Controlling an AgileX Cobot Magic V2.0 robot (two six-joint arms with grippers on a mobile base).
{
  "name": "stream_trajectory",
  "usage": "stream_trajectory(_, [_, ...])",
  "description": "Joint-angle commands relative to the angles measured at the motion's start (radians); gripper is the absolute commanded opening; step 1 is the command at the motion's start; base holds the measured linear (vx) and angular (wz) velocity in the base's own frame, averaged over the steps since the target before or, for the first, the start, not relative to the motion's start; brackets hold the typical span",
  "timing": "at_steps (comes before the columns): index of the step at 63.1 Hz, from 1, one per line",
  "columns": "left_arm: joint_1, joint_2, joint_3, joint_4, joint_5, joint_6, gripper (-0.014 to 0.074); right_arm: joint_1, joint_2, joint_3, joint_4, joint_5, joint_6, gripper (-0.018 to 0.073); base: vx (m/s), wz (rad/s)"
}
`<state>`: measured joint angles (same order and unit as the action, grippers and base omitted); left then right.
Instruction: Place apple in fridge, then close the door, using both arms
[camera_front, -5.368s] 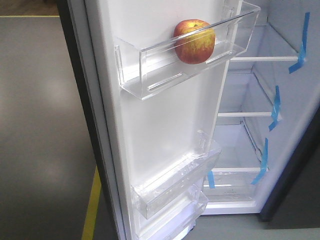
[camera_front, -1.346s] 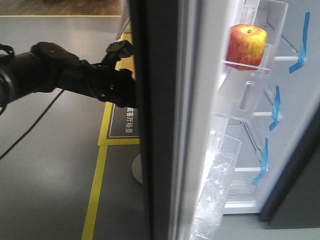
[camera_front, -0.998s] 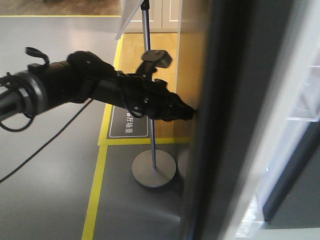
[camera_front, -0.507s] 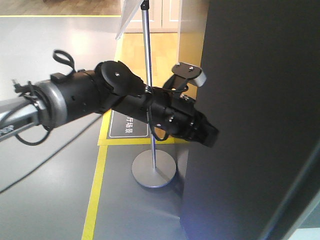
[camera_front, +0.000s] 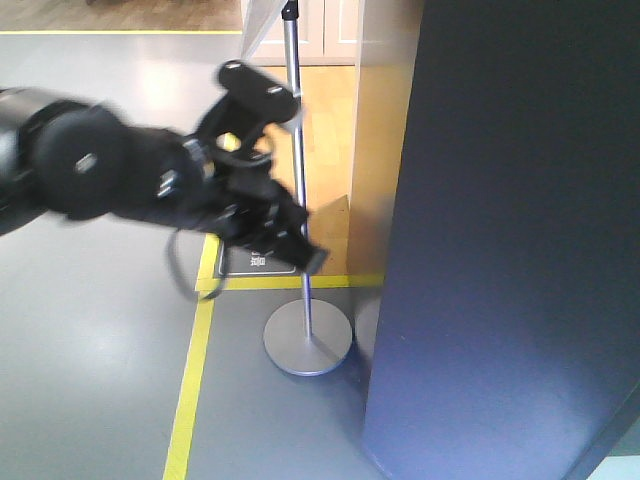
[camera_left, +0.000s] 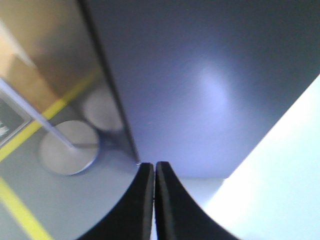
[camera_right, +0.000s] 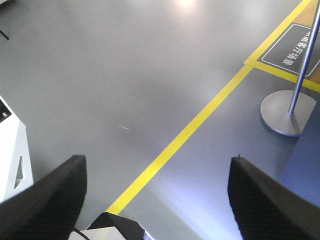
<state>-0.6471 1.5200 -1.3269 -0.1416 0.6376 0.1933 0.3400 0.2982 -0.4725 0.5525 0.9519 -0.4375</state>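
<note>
We find the left gripper (camera_left: 154, 200) pinched together on nothing, just off the door (camera_front: 520, 230); the right gripper (camera_right: 155, 200) spread wide, empty, over the floor (camera_right: 125, 75). The door's dark face looks nearly shut; the apple is hidden. We advise a flat push until it seals.

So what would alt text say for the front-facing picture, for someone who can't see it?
A black robot arm, blurred, reaches from the left toward the dark grey fridge door, which fills the right side; its gripper stops short of the door. Behind it, a metal pole on a round base stands on grey floor marked with a yellow line.
</note>
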Motion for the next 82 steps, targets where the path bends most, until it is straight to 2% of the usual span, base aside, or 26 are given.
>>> stream_trajectory(1, [0.011,-0.104,0.057,0.094,-0.097,-0.111,-0.0006,0.001,0.007,-0.021,0.031,-0.048,-0.005,0.0555,0.00,0.00])
stream_trajectory(5, [0.035,-0.147,0.108,0.120,-0.101,-0.143,-0.0006,0.001,0.007,-0.021,0.031,-0.048,-0.005,0.0555,0.00,0.00])
stream_trajectory(18, [0.151,-0.265,0.253,0.112,-0.108,-0.148,-0.0006,0.001,0.007,-0.021,0.030,-0.051,-0.005,0.0555,0.00,0.00])
stream_trajectory(28, [0.209,-0.349,0.375,0.112,-0.115,-0.148,-0.0006,0.000,0.016,-0.021,-0.036,-0.086,0.025,0.0544,0.00,0.00])
stream_trajectory(34, [0.226,-0.384,0.433,0.117,-0.126,-0.148,-0.0006,0.000,0.047,-0.021,-0.139,-0.120,0.131,0.0503,0.00,0.00])
stream_trajectory(41, [0.229,-0.394,0.466,0.134,-0.139,-0.148,-0.0006,0.000,0.098,-0.021,-0.316,-0.154,0.283,0.0416,0.00,0.00])
stream_trajectory(45, [0.229,-0.393,0.466,0.142,-0.132,-0.148,-0.0006,0.000,0.132,-0.021,-0.412,-0.175,0.351,0.0342,0.00,0.00])
stream_trajectory(54, [0.229,-0.393,0.466,0.142,-0.133,-0.148,-0.0006,0.000,0.201,-0.021,-0.624,-0.235,0.489,0.0117,0.00,0.00])
stream_trajectory(60, [0.229,-0.393,0.466,0.142,-0.132,-0.148,-0.0006,0.000,0.245,-0.021,-0.729,-0.280,0.557,-0.0020,0.00,0.00])
stream_trajectory(68, [0.229,-0.393,0.466,0.142,-0.132,-0.148,-0.0006,0.000,0.316,-0.022,-0.836,-0.318,0.647,-0.0012,0.00,0.00])
stream_trajectory(82, [0.229,-0.393,0.466,0.142,-0.132,-0.148,-0.0006,-0.015,0.457,-0.123,-1.101,-0.312,0.915,-0.0008,0.00,0.00])
